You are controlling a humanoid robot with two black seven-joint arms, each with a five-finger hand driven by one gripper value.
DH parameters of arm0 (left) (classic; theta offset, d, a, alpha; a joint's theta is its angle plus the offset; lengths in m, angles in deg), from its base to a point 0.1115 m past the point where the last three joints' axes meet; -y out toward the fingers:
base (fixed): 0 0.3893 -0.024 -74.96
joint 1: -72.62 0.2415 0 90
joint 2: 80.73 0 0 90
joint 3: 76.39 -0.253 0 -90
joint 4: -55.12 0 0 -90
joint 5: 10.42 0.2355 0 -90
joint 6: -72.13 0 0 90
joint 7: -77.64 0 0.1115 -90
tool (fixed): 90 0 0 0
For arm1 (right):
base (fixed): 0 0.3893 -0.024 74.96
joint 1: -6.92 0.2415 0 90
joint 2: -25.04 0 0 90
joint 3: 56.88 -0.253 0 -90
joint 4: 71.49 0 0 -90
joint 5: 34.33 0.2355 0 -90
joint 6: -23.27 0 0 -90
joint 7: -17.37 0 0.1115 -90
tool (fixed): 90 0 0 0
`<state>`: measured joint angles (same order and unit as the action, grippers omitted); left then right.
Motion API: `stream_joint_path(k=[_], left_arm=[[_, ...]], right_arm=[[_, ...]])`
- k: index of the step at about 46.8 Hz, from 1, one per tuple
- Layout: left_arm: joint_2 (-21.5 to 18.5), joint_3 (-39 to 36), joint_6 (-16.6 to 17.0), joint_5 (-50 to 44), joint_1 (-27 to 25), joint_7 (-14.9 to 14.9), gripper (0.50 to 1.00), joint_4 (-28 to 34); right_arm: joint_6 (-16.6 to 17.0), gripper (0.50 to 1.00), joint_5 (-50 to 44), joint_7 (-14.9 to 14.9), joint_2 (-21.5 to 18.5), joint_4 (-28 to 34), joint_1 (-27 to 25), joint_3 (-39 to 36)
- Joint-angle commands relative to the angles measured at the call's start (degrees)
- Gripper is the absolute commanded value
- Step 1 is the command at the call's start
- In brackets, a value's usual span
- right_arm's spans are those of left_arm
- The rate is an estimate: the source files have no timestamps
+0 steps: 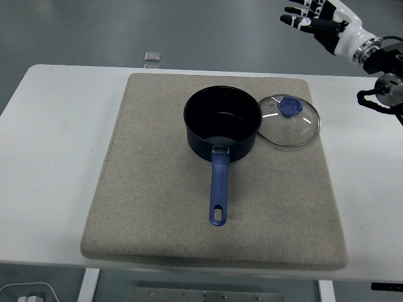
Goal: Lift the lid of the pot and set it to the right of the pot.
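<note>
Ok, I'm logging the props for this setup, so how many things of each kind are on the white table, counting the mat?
Dark blue pot with blue handle: 1
Round glass lid with blue knob: 1
Beige square mat: 1
Small clear object at the table's far edge: 1
Total: 4

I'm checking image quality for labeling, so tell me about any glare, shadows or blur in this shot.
Head view: even, soft overhead light; the pot casts only a faint shadow on the grey mat. Small white glints streak the glass lid, yet its blue knob and rim stay readable. The pot's dark inside shows a dull sheen. The right hand, at the top right corner, looks sharp, with no obvious motion blur.
</note>
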<state>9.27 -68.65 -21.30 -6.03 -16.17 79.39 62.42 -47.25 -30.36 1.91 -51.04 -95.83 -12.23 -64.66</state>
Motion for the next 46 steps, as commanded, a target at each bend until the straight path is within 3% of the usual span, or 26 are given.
stream_joint_path(k=[1,8,18,46], left_arm=[[0.00,0.00,0.00,0.00,-0.06,0.01,1.000,0.00],[0.00,0.00,0.00,0.00,-0.06,0.01,1.000,0.00],[0.00,0.00,0.00,0.00,0.03,0.01,1.000,0.00],[0.00,0.00,0.00,0.00,-0.06,0.01,1.000,0.00]], right_arm=[[-0.41,0.895,3.05,1.92,-0.82,0.00,-0.72,-0.13],[-1.55,0.897,6.49,3.50,-1.18,-0.09,-2.12,-0.21],[-2.96,0.897,11.23,3.42,-1.09,-0.18,-2.12,-0.22],[-3.22,0.905,10.00,2.72,-1.35,-0.79,-3.44,-0.04]])
